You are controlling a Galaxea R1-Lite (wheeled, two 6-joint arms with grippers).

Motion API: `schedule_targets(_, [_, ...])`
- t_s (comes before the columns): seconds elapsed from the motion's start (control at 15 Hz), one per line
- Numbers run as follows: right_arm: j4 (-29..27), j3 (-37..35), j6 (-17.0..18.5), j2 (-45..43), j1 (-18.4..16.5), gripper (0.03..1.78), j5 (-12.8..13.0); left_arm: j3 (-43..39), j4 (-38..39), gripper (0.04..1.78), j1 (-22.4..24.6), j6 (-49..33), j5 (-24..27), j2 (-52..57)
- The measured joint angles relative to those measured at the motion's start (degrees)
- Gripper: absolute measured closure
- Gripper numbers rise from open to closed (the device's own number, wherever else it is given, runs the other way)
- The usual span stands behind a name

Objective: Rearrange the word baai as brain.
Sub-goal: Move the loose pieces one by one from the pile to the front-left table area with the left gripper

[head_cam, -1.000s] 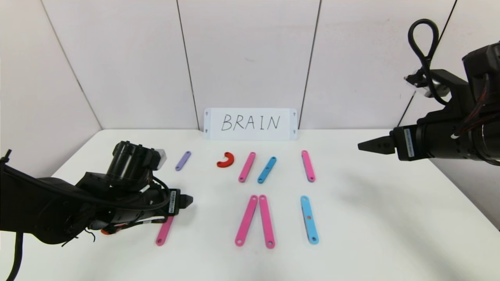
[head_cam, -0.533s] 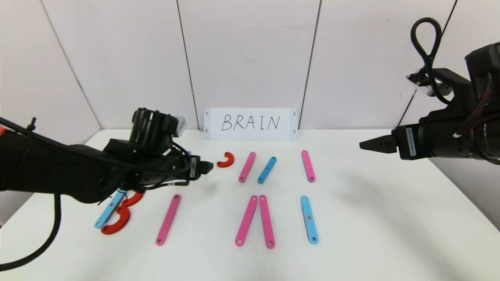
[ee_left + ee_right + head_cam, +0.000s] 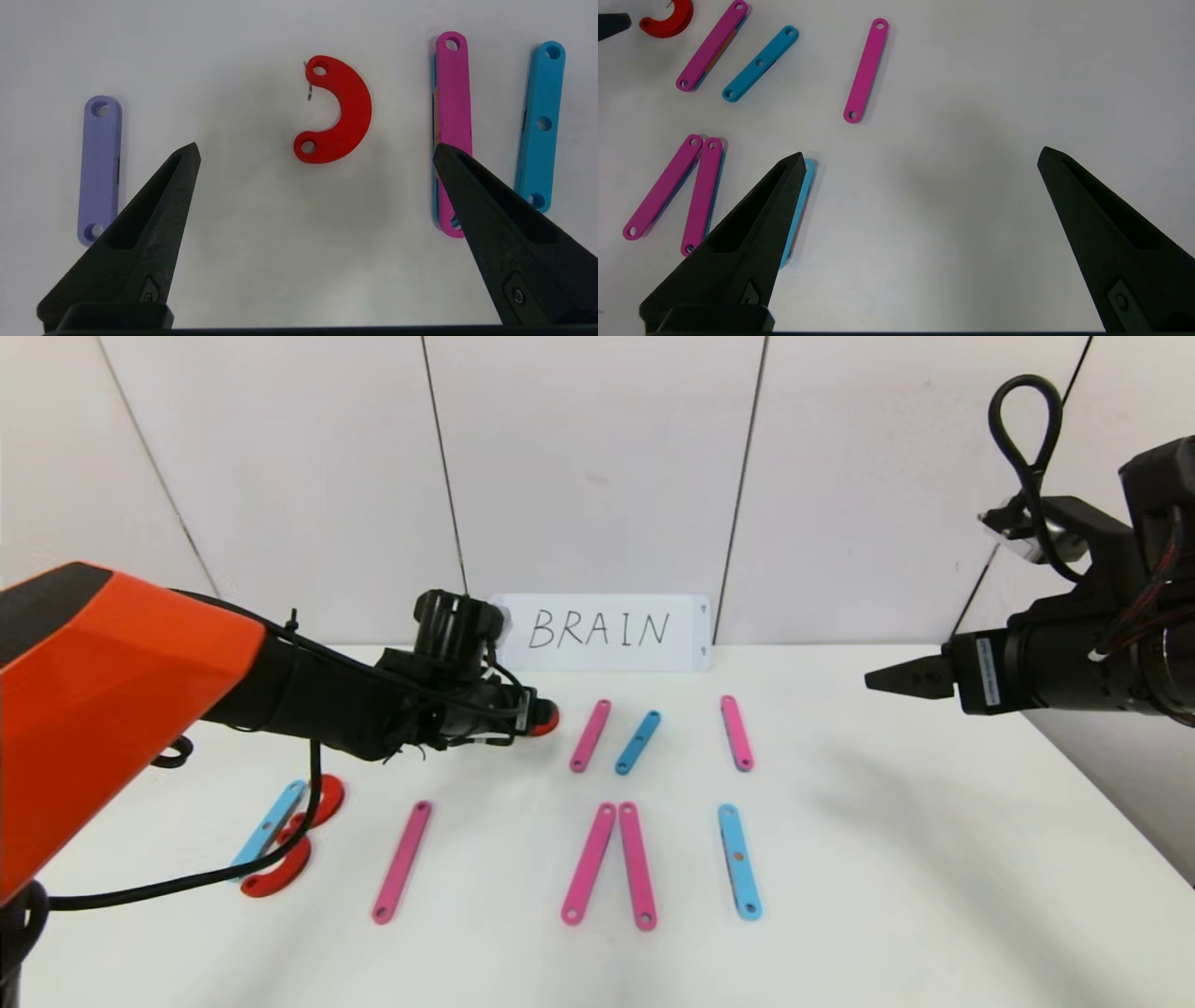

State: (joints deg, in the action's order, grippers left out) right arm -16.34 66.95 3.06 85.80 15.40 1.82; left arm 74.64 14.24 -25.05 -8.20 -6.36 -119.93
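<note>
Red half-ring [image 3: 338, 112] lies whole in your left wrist view, between the spread, empty fingers of the left gripper [image 3: 315, 151], with a purple strip [image 3: 99, 170] on one side and a pink strip [image 3: 452, 130] on the other; your head view hides most of the ring and all of the purple strip behind that gripper. Your left arm stretches low across the table [image 3: 887, 859] toward the BRAIN card [image 3: 599, 631]. Your right gripper [image 3: 887, 679] hangs above the table's right side, jaws wide, holding nothing.
</note>
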Motion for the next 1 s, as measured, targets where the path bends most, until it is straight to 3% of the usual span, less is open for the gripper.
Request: schedule_targets(1.0, [1.05, -0.24, 0.02, 0.26, -0.11, 0.07, 0.11, 10.28, -4.22, 0.08, -0.35, 1.45, 0.09, -9.97])
